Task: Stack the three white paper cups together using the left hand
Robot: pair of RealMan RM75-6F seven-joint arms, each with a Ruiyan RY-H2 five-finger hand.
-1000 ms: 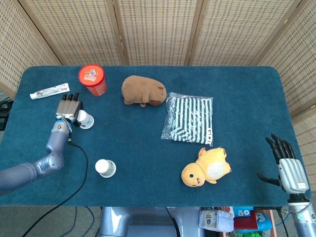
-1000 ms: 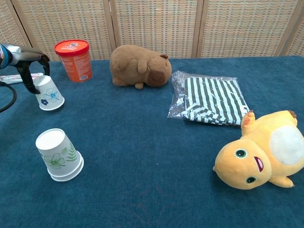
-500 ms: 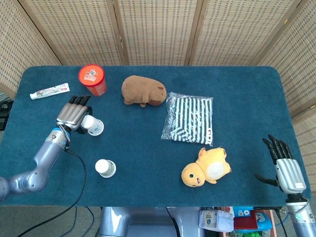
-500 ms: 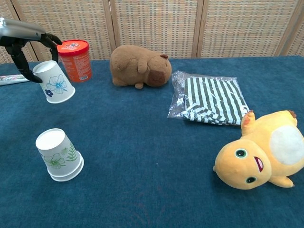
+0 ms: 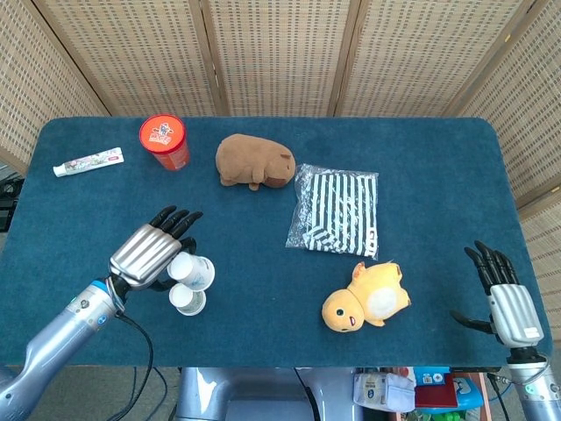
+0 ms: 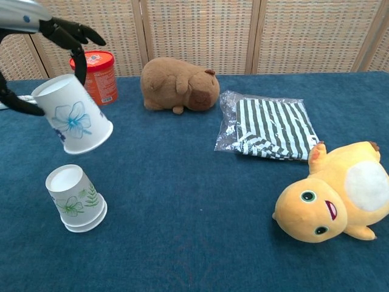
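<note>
My left hand (image 5: 151, 249) holds a white paper cup with a blue flower (image 6: 73, 121) upside down and tilted, in the air. In the head view this held cup (image 5: 194, 270) hangs just above and behind a second white cup (image 5: 187, 300). The second cup (image 6: 74, 199) has green leaves on it, stands upside down on the blue table (image 5: 263, 254), and shows a doubled rim at its base. In the chest view the left hand's fingers (image 6: 68, 33) reach over the held cup. My right hand (image 5: 507, 300) stays open off the table's near right corner, holding nothing.
At the back left stand a red tub (image 5: 164, 140) and a toothpaste tube (image 5: 88, 162). A brown plush (image 5: 254, 162) lies at the back centre, with a striped bag (image 5: 336, 210) to its right and a yellow plush (image 5: 366, 298) near the front.
The left hand has lifted the blue-flower cup off the table at the far left and carried it toward the front, over the leaf-pattern cup. The right hand barely moved.
</note>
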